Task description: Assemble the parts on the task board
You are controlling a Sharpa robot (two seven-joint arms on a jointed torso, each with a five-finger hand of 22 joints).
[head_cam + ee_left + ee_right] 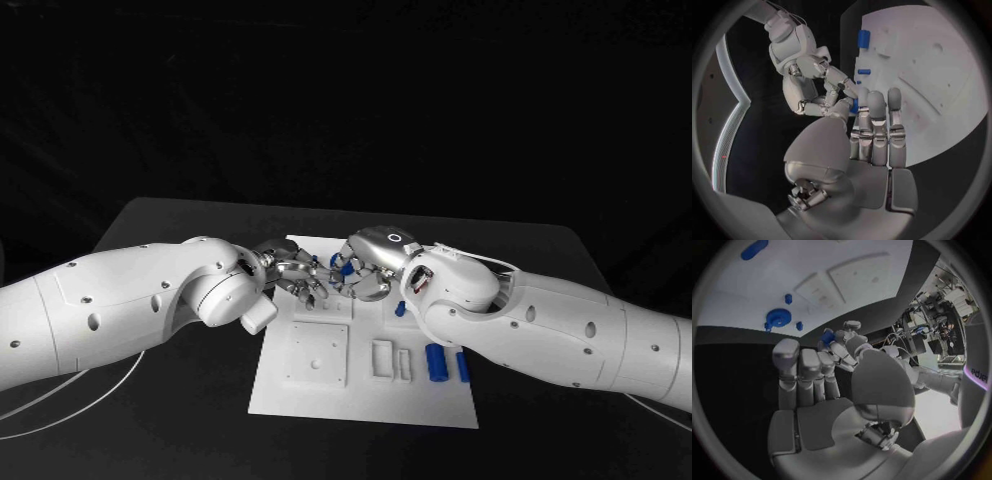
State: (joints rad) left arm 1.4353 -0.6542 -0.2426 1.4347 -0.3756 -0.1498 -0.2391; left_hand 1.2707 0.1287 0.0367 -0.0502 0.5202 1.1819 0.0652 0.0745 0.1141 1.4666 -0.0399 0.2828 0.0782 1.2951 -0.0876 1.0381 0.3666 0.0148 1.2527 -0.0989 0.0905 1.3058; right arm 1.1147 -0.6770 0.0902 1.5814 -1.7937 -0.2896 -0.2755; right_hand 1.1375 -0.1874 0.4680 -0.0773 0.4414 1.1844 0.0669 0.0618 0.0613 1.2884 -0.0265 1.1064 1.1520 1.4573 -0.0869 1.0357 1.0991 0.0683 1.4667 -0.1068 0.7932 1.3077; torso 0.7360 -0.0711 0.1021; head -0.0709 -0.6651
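Head view: both hands meet over task board [361,405] far edge

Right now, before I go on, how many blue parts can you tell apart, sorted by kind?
Blue cylinders lying on the task board: 2
Round blue part on the board: 1
Small blue pegs beside it: 2
Blue part pinched at the left hand: 1
Total: 6 blue parts; the arms may hide more.

The arms are brought together, the left hand [299,273] and right hand [364,274] met fingertip to fingertip; something small and blue is pinched between them.
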